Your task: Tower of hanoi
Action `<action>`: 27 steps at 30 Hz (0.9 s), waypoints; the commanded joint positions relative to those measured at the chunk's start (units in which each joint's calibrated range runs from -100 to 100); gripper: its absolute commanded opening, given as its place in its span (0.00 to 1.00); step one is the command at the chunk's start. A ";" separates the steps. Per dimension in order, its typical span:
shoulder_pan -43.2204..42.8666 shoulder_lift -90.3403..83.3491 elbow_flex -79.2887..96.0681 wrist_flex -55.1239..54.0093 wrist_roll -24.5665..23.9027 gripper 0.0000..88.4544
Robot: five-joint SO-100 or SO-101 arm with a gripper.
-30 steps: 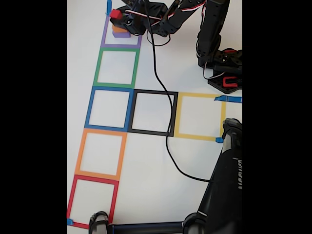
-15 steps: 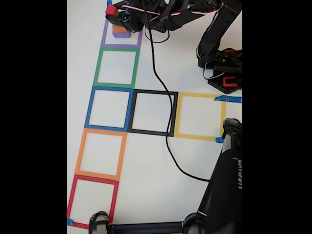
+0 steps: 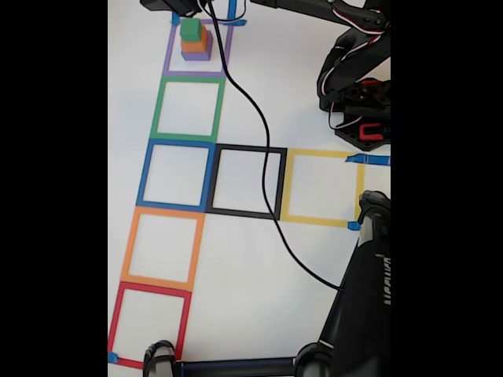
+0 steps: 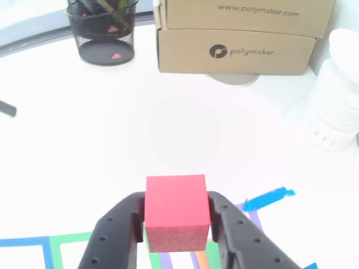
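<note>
At the bottom centre of the other view, the tool (image 4: 176,224) is clenched on the red block (image 4: 176,216), one black finger pressed against each side, held above the white desk (image 4: 179,129). In the fixed view's upper left, the green block (image 3: 190,29) tops the orange block (image 3: 195,42) and purple block (image 3: 196,55) inside the purple tape square (image 3: 169,59).

Red block (image 4: 176,219) btwn black fingers (image 4: 115,232), green block (image 3: 190,29) – orange (image 3: 194,43) – purple (image 3: 196,55), white table (image 3: 314,102)
</note>
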 commanded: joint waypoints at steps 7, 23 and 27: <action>-2.17 3.55 -44.38 43.17 0.90 0.07; -7.73 -8.80 -23.11 46.08 0.90 0.07; -7.25 -16.96 0.17 28.83 0.90 0.07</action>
